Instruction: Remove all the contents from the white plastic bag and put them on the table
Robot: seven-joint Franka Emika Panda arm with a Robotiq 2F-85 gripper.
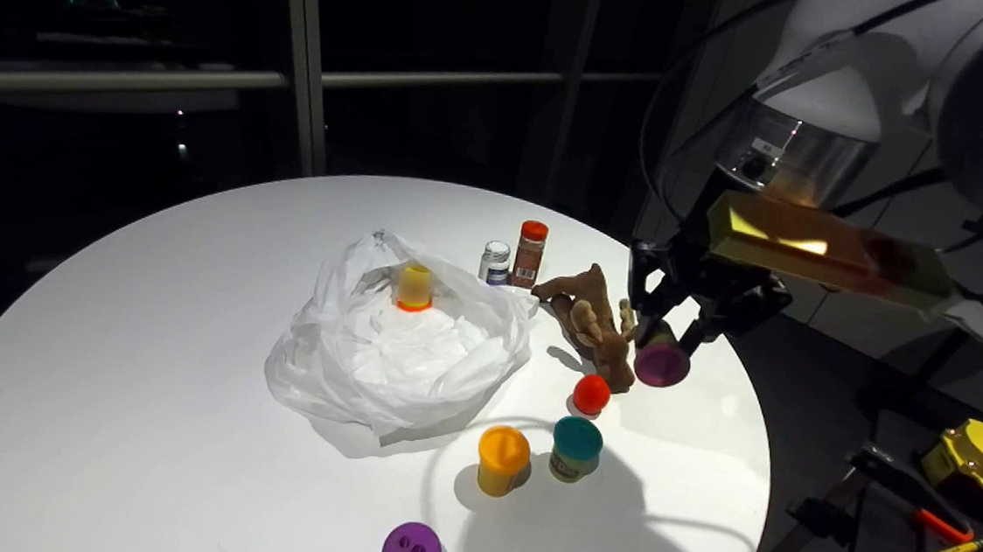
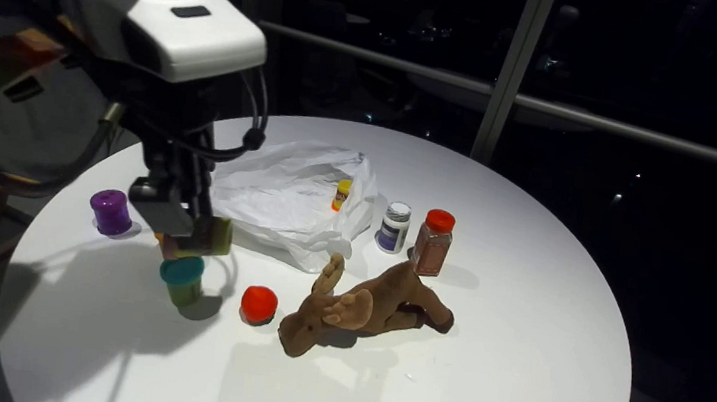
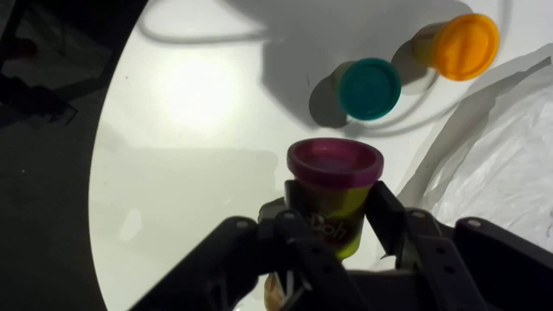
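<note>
One yellow tub (image 1: 414, 287) sits inside the open white plastic bag (image 1: 317, 372) on a round white table (image 1: 147, 302). The fingers (image 3: 391, 224) grip a purple-lidded tub (image 3: 337, 183) over the table; white surface stretches from there to the curved edge. An orange-lidded tub (image 1: 501, 463), teal-lidded tub (image 2: 184, 284), red ball (image 2: 259, 304), brown plush moose (image 2: 381, 302), red-capped jar (image 2: 434, 243) and white bottle (image 2: 393, 229) ring one side of the bag; a purple container (image 2: 111, 213) stands apart.

In both exterior views the surface (image 1: 145, 328) gleams bright white against near-black windows (image 1: 442, 13). In an exterior view, a broad shadow (image 1: 580, 537) lies toward 5 o'clock. In the wrist view, blown-out glare (image 3: 198, 95) sits at 10 o'clock; the gripper (image 3: 336, 194) is dark, slightly soft.
</note>
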